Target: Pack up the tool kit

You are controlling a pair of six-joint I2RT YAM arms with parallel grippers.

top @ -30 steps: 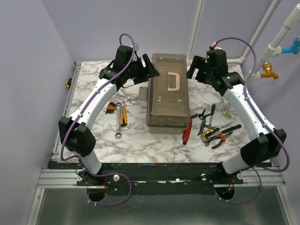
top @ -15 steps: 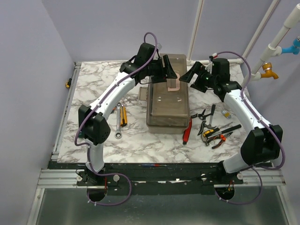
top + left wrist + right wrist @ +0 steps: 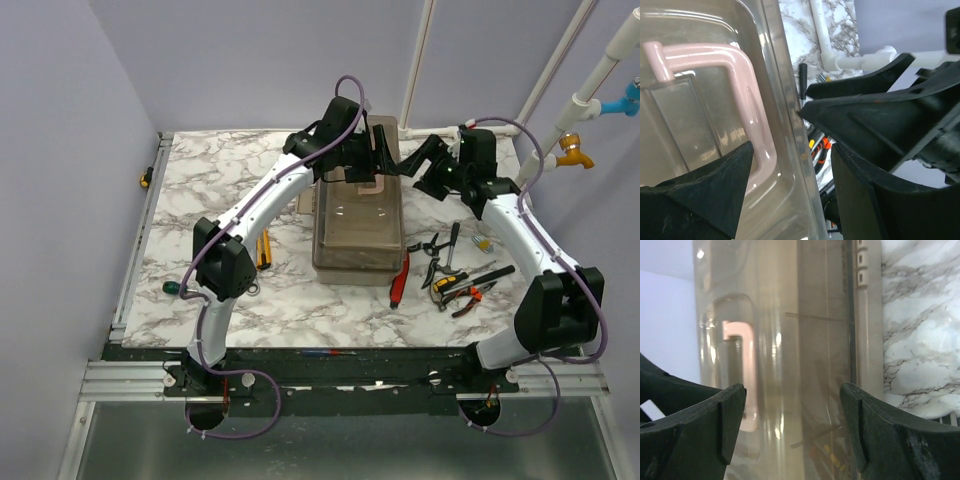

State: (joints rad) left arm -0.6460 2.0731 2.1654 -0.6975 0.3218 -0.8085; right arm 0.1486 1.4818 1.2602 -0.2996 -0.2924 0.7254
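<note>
Nearest the arm bases, off the toolbox's near right corner, the red cutter lies on the marble table, its tip close to the box wall. Further to the right of the toolbox are the loose hand tools, well apart from it: orange-handled pliers, a long black-handled tool and a dark pair of pliers. On the toolbox's left, a yellow-handled tool lies just beside the left arm's elbow. The toolbox itself stands in the middle of the table, long side running away from the bases, with its smoky lid down. The pink handle lies flat on the far half of the lid. The left gripper hangs over that far half, right at the handle. In the left wrist view its fingers are spread apart and pinch nothing, with the handle's bend showing just beyond the left one and the lid's right edge running between them. The right gripper sits off the toolbox's far right edge, pointing in toward the lid. In the right wrist view its fingers are likewise spread wide and hold nothing, and the lid fills the gap between them. The handle shows beyond the left finger. Whether either gripper touches the lid cannot be told.
</note>
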